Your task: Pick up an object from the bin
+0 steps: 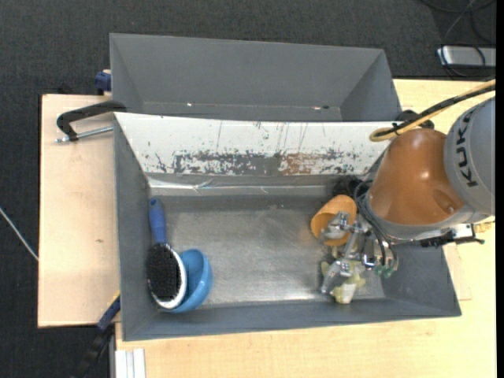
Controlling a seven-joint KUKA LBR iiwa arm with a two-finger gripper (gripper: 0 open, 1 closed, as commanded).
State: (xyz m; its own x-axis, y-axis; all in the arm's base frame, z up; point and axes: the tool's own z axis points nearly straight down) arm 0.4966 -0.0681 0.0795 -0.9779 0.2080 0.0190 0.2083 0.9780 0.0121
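Tan wood makes the surface (276, 354) at the front, and a grey metal bin (260, 315) sits on it.

Near the front left corner of the bin lies a blue hairbrush (179, 279). Its black bristles face up. Its handle points toward the back, close along the left wall.

Near the front right corner lies a small pale lump (343, 293), yellowish and soft-looking. It is close to the front wall.

Just behind the lump is the pincer (338, 250). It is low in the bin and it is open. One metal finger (334, 273) is right by the pale lump. The other finger (340, 227) is farther back and touches an orange cup (331, 214). I see only the grey floor of the bin between the two fingers, so the pincer holds nothing.

The orange cup lies on its side, a bit behind the pincer and well away from the brush.

To the right, a big round orange cover (409, 181) on the arm hangs over the right side of the bin.

Farther back, the bin's far wall (252, 152) is pale with lots of dark scratches and a rusty patch. Dark carpet (236, 6) lies behind it all.
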